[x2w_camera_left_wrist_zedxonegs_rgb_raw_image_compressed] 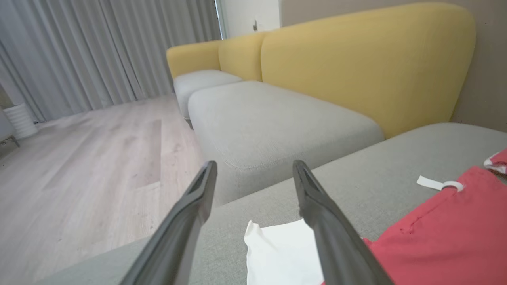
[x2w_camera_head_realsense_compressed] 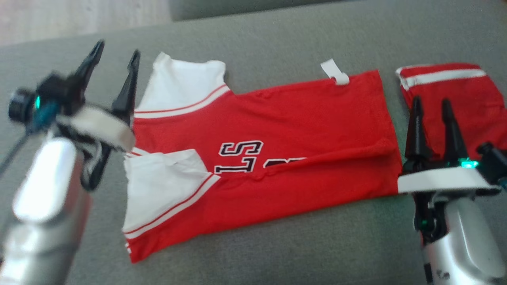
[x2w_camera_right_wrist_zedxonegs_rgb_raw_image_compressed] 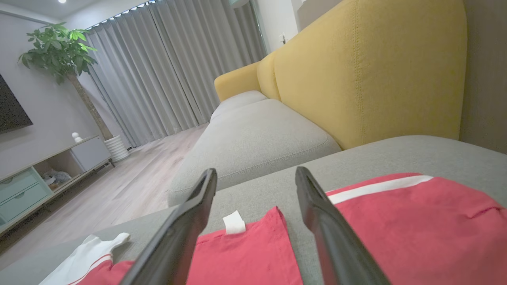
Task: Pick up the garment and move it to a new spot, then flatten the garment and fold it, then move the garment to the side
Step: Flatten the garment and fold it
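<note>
Wide and empty, the left gripper (x2w_camera_head_realsense_compressed: 117,48) hangs just left of the red jersey (x2w_camera_head_realsense_compressed: 277,130) at its sleeve end; the right gripper (x2w_camera_head_realsense_compressed: 431,100), equally spread, stands just right of its hem end. Its long axis runs gripper to gripper along the grey cushion (x2w_camera_head_realsense_compressed: 277,245); each arm is nearer one end.

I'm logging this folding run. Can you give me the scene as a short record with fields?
garment: red jersey, white sleeves, on grey cushion
fold state: one long side folded over, hiding part of the lettering
left end effector: open, empty, beside a sleeve
right end effector: open, empty, near the jersey's hem
nearby: second red garment, white stripe at edge
</note>
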You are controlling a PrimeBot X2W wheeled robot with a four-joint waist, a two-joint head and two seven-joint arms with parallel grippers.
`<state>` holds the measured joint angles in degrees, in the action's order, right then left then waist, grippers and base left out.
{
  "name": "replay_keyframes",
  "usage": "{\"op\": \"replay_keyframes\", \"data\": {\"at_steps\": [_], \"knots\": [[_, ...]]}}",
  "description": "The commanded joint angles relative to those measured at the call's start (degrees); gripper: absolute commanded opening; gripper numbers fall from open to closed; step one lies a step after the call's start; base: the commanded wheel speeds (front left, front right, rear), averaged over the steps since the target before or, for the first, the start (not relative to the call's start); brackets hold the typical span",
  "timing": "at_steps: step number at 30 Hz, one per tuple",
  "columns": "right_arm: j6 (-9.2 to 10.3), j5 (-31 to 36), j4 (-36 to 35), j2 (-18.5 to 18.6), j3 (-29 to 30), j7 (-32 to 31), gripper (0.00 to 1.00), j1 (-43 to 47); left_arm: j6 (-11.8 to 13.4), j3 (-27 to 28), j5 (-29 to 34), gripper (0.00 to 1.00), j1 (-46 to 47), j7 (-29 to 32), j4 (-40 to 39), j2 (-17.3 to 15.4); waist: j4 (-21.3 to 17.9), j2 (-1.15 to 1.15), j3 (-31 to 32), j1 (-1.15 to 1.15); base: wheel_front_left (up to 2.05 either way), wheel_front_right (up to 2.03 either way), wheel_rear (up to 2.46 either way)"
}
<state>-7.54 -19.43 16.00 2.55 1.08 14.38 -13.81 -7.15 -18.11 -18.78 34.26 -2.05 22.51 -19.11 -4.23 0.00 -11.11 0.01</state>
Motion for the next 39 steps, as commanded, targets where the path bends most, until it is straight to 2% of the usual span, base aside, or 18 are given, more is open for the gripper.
{"op": "replay_keyframes", "data": {"at_steps": [1, 6, 7, 12, 17, 27, 35, 37, 39], "knots": [[0.05, -0.7, -2.5, 0.3, -1.3, 0.6, 1.00, -2.4, -0.3, -0.3, -1.5, 1.00, 4.7, 2.6, 0.6, -3.4, -2.2, 0.00, -2.8, -0.01, 0.00, 0.00, 0.00], [0.05, -2.0, -4.2, 0.3, -2.3, 0.6, 1.00, -4.7, -0.3, -11.2, -7.9, 1.00, 13.5, 10.4, 6.2, -9.4, -4.9, 0.00, -6.3, -0.01, 0.00, 0.00, 0.00], [0.05, -2.0, -4.2, 0.3, -2.3, 0.6, 1.00, -4.7, -0.3, -11.2, -7.9, 1.00, 13.5, 10.4, 6.2, -9.4, -4.9, 0.00, -6.3, -0.01, 0.00, 0.00, 0.00], [0.05, -3.0, -6.1, 0.3, -3.7, 0.6, 1.00, -6.3, -0.3, -17.5, -13.6, 1.00, 19.8, 16.2, 12.1, -14.1, -7.6, 0.00, -9.6, -0.01, 0.00, 0.00, 0.00], [0.05, -4.0, -7.9, 0.3, -4.8, 0.6, 1.00, -7.2, -0.3, -20.5, -17.4, 1.00, 24.3, 17.7, 16.9, -16.9, -10.0, 0.00, -12.8, -0.01, 0.00, 0.00, 0.00], [0.05, -4.3, -9.0, 0.3, -4.7, 0.6, 1.00, -7.8, -0.3, -27.6, -24.2, 1.00, 29.0, 17.4, 22.3, -19.3, -11.5, 0.00, -16.3, -0.01, 0.00, 0.00, 0.00], [0.05, -3.9, -8.0, 0.3, -4.2, 0.6, 1.00, -8.2, -0.3, -33.9, -29.5, 1.00, 29.7, 17.6, 22.7, -18.9, -11.3, 0.00, -16.1, -0.01, 0.00, 0.00, 0.00], [0.05, -3.8, -7.7, 0.3, -4.1, 0.6, 1.00, -8.3, -0.3, -35.5, -31.3, 0.00, 29.6, 18.5, 21.8, -18.8, -11.2, 0.00, -15.9, -0.01, 0.00, 0.00, 0.00], [0.05, -3.4, -7.4, 0.3, -3.9, 0.6, 1.00, -8.5, -0.3, -36.9, -32.7, 0.00, 29.7, 18.2, 20.6, -19.0, -10.8, 0.00, -15.4, -0.01, 0.00, 0.00, 0.00]]}}
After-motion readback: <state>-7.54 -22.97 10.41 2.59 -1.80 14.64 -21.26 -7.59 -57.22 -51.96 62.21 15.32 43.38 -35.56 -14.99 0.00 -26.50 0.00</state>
